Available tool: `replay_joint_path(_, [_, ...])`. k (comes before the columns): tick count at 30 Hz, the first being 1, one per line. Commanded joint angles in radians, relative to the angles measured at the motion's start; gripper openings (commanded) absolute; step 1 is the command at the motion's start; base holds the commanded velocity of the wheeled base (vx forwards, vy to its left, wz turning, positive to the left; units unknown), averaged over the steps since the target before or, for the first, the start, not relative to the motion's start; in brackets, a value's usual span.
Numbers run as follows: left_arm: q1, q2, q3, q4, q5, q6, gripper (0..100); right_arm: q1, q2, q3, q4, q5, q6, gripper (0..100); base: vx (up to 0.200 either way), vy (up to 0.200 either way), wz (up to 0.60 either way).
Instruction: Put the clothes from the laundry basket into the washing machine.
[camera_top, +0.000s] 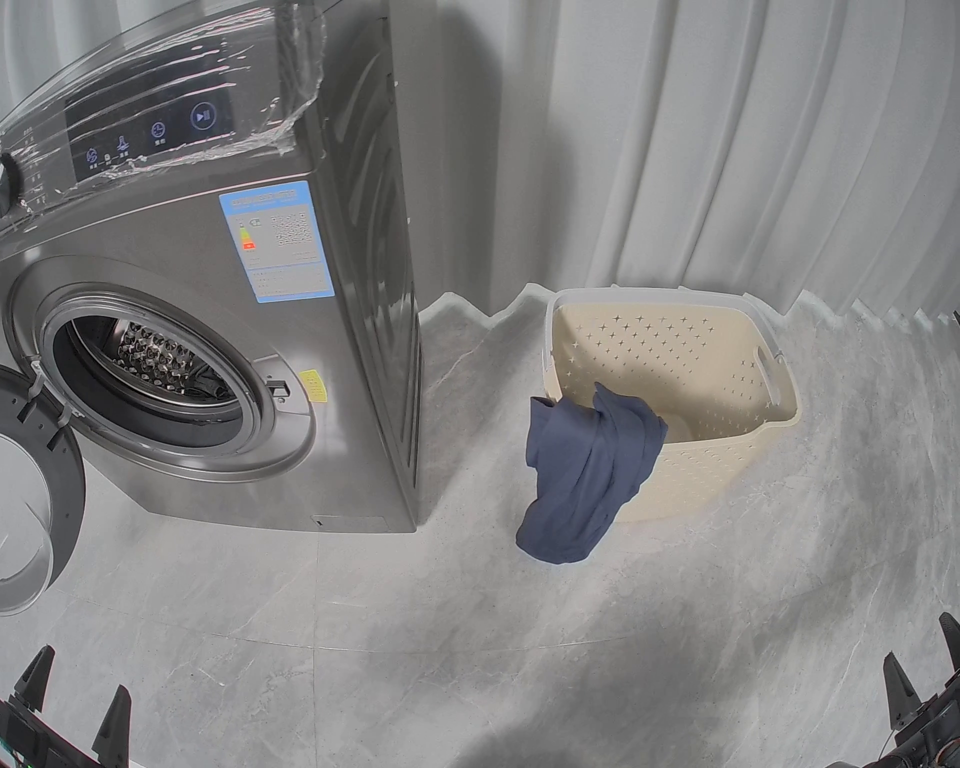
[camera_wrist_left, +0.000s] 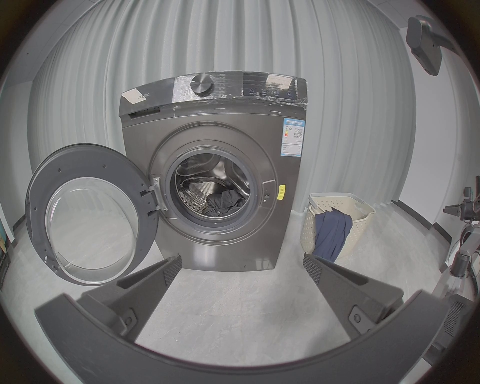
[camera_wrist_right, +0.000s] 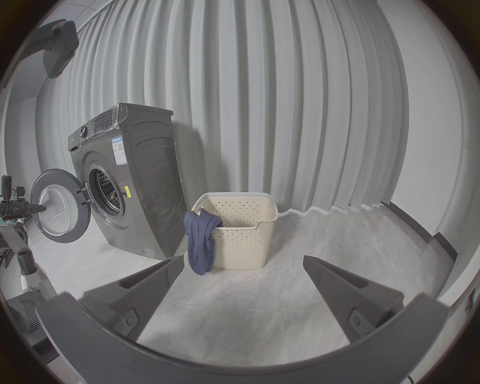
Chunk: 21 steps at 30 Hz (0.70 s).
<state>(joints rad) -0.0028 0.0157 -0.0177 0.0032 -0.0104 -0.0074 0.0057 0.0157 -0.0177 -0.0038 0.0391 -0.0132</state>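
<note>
Grey left tool (camera_wrist_left: 240, 259) and right tool (camera_wrist_right: 241, 260) spread wide (empty).

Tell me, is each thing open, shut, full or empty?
Washing machine door: wide open.
Drum: dark clothes inside.
Laundry basket: upright, nearly empty.
Blue cloth: draped over the basket's rim, hanging outside.
Left gripper: jaws open, empty.
Right gripper: jaws open, empty.
</note>
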Motion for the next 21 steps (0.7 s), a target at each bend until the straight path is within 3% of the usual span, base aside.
replay_joint_path(1, [0.0, -0.008, 0.016, 0.0, 0.0, 0.0, 100, 0.0, -0.016, 0.018, -0.001, 0.001, -0.001, 100, 0.0, 0.0, 0.0])
replay_joint_path(5, [0.0, -0.008, 0.016, 0.0, 0.0, 0.0, 100, 0.0, -0.016, 0.018, -0.001, 0.001, -0.001, 100, 0.0, 0.0, 0.0])
replay_joint_path(11, [0.0, -0.008, 0.016, 0.0, 0.0, 0.0, 100, 0.0, -0.016, 0.018, -0.001, 0.001, -0.001, 100, 0.2, 0.0, 0.0])
replay_joint_path(17, [0.0, -0.008, 0.016, 0.0, 0.0, 0.0, 100, 0.0, -0.016, 0.018, -0.001, 0.001, -0.001, 100, 0.0, 0.0, 0.0])
replay_joint_path(21, [0.0, -0.008, 0.016, 0.0, 0.0, 0.0, 100, 0.0, -0.016, 0.018, -0.001, 0.001, -0.001, 100, 0.0, -0.2, 0.0])
